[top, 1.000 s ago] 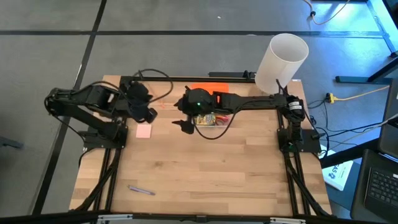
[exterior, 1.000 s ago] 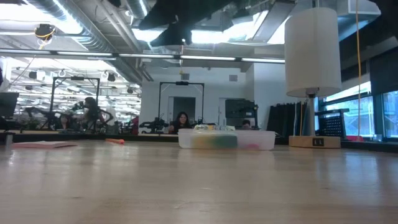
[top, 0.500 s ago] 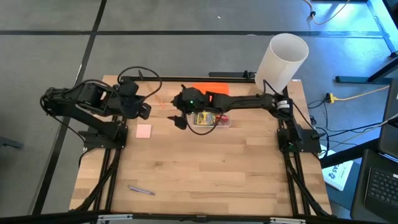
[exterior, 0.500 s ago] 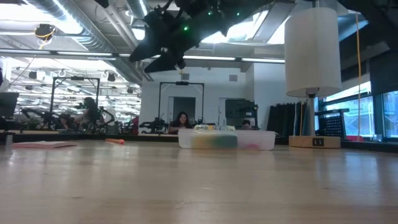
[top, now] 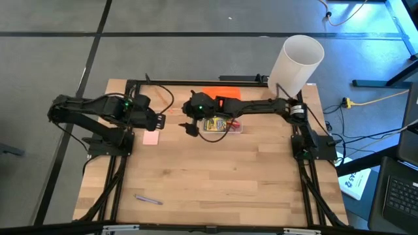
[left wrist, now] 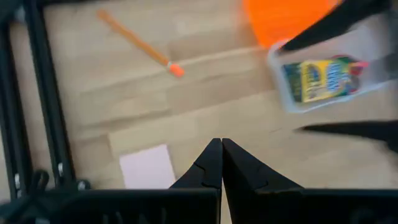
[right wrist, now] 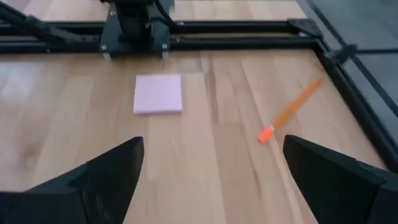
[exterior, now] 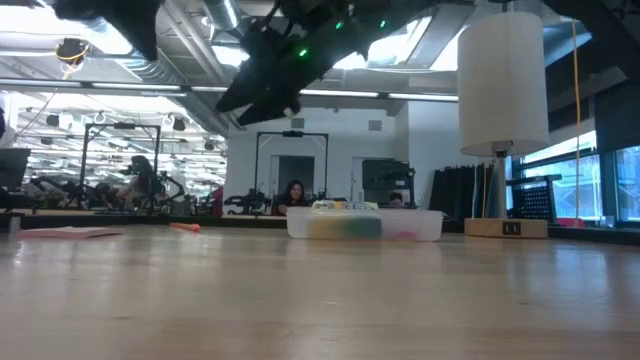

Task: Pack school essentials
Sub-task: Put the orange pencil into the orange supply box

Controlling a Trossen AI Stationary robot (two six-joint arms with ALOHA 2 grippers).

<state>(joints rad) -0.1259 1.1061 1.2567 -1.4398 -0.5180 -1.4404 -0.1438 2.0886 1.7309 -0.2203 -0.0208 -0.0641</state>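
A clear plastic box stands on the table's far middle and holds the yellow-green crayon box. The orange lid lies just beyond it. The pink pad lies flat to the box's left, also seen as the pink pad. An orange pencil lies beyond the pad. The purple pen lies near the front left edge. My right gripper hovers open left of the box, above the table. My left gripper is shut, in the air just beyond the pad.
A tall white cylinder stands at the far right corner. The black frame rails run along the table's left and far sides. Bare wood spreads across the table's near half. People sit in the room behind the table.
My right gripper has come down from above the box and shifted a little toward the table's left, into the low view's top. My left arm has swung and stretched out lower, bringing its gripper over the spot beside the pink pad. Nothing on the table has moved.
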